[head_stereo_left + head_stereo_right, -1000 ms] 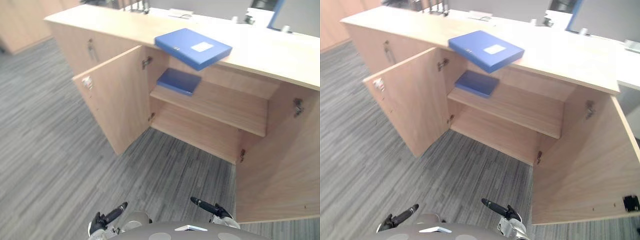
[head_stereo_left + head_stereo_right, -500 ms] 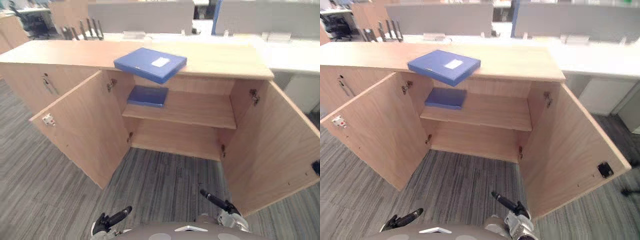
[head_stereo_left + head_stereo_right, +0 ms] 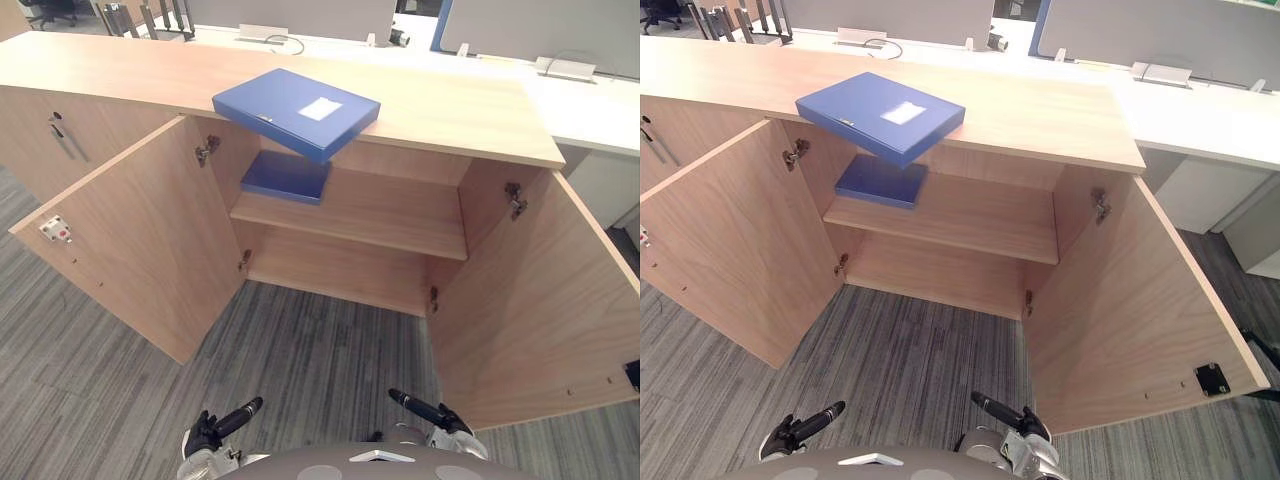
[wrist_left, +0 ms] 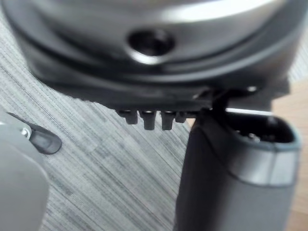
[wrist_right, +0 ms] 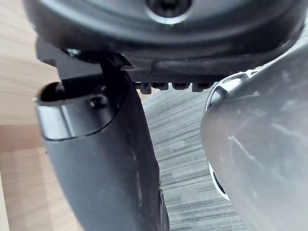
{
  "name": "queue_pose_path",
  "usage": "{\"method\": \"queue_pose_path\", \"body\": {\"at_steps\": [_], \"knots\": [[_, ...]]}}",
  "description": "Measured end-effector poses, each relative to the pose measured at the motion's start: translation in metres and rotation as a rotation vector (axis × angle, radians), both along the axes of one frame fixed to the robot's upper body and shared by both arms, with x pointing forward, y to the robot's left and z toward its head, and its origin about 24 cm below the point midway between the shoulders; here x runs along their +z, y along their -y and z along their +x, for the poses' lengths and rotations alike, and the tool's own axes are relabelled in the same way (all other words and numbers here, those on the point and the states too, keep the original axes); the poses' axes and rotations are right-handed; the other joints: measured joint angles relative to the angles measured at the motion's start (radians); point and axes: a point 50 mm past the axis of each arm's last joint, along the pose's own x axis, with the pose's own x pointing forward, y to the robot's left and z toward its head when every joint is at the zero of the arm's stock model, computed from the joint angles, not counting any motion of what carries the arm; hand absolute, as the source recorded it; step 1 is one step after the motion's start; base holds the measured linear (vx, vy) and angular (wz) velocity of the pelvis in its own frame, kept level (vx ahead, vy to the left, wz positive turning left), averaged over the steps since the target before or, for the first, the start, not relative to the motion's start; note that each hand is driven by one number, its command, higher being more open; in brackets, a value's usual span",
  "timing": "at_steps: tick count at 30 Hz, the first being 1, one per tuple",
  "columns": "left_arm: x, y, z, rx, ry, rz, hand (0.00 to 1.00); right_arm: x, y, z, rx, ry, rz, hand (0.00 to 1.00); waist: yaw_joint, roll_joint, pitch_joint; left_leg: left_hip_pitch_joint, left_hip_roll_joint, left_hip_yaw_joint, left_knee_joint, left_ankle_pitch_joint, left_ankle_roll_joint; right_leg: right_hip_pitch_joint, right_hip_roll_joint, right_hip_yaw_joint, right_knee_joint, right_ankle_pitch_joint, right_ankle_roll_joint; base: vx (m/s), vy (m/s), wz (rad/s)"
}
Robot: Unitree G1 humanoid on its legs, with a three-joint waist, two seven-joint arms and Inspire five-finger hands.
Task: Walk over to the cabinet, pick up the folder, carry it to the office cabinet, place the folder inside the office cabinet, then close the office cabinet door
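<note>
Folder (image 3: 296, 110): flat blue rectangular box

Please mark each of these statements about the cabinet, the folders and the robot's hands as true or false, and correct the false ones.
1. Both cabinet doors stand open. True: the left door and the right door are swung out.
2. The blue folder lies on the floor. False: the blue folder lies on the cabinet top, with part of it past the front edge.
3. A second blue folder rests on the inner shelf. True: the second blue folder lies at the left end of the shelf.
4. The right hand holds a folder. False: the right hand and the left hand are low over the floor, and neither holds anything.
</note>
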Motion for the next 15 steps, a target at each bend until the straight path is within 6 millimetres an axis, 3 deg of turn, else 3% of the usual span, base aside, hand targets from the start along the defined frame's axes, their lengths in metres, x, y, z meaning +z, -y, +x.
{"method": "queue_pose_path", "body": {"at_steps": [7,10,12,14,15], "knots": [[0.001,0.004,0.009,-0.106,0.007,0.021,1.0,-0.002,0.0,-0.004,-0.01,-0.015,0.01,1.0,-0.007,0.003,-0.034,-0.059,0.007,-0.011,0.006,0.0,0.0,0.002,0.028,-0.013,-0.099,0.053,0.011,0.12,0.071,0.02],[0.002,0.014,0.018,-0.178,0.022,0.003,1.0,-0.003,0.0,-0.005,-0.04,-0.023,0.02,1.0,-0.012,0.0,-0.037,-0.081,0.01,-0.037,0.028,0.0,-0.001,0.021,0.043,-0.03,-0.146,0.068,0.015,0.15,0.02,0.14],[0.002,0.016,0.021,-0.215,0.031,-0.004,1.0,-0.003,-0.001,-0.006,-0.039,-0.03,0.025,1.0,-0.014,-0.008,-0.042,-0.11,0.015,-0.05,0.086,-0.009,-0.016,0.046,0.06,-0.03,-0.197,0.086,0.011,0.16,-0.001,0.1],[0.004,0.014,0.025,-0.218,0.039,0.005,1.0,-0.004,-0.004,-0.007,-0.037,-0.04,0.034,1.0,-0.007,-0.011,-0.043,-0.186,0.033,-0.049,0.293,-0.05,-0.065,0.104,0.096,-0.019,-0.284,0.111,0.003,0.17,-0.029,-0.1],[0.004,0.013,0.026,-0.218,0.043,0.007,1.0,-0.004,-0.004,-0.007,-0.035,-0.041,0.034,1.0,-0.004,-0.01,-0.043,-0.212,0.04,-0.049,0.369,-0.058,-0.071,0.12,0.107,-0.01,-0.301,0.116,-0.004,0.13,-0.047,-0.22]]}}
